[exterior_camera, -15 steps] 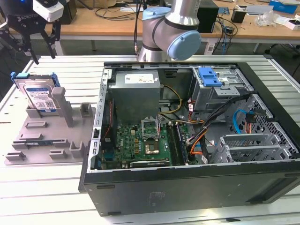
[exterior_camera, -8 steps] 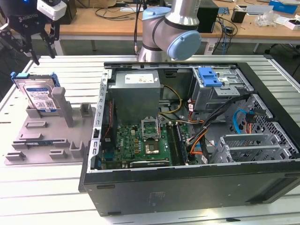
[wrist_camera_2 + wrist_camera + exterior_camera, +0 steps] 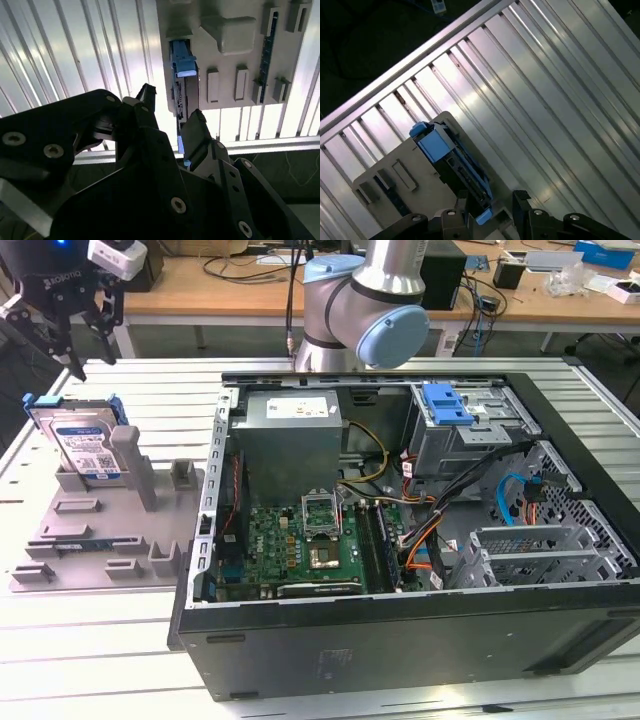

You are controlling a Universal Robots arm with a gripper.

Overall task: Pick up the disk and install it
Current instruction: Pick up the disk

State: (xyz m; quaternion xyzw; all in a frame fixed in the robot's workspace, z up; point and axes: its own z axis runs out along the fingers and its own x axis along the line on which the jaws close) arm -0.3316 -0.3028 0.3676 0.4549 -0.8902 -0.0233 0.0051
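Note:
The disk (image 3: 85, 440) is a silver hard drive with a white-and-blue label and blue rails. It stands on edge in a slot of the grey holder plate (image 3: 100, 530) at the exterior view's left. My gripper (image 3: 92, 365) hangs a short way above it, open, with nothing between the fingers. In both wrist views I look down past the black fingers (image 3: 145, 102) onto the disk's top edge (image 3: 182, 85) (image 3: 452, 165). There the gripper (image 3: 172, 115) (image 3: 492, 205) lies roughly in line with the disk, apart from it.
An open black computer case (image 3: 400, 640) lies at the exterior view's right, showing its motherboard (image 3: 310, 540), power supply (image 3: 290, 440) and a drive cage with a blue latch (image 3: 447, 405). The arm's base (image 3: 360, 310) stands behind it. The table (image 3: 100, 660) is ribbed aluminium.

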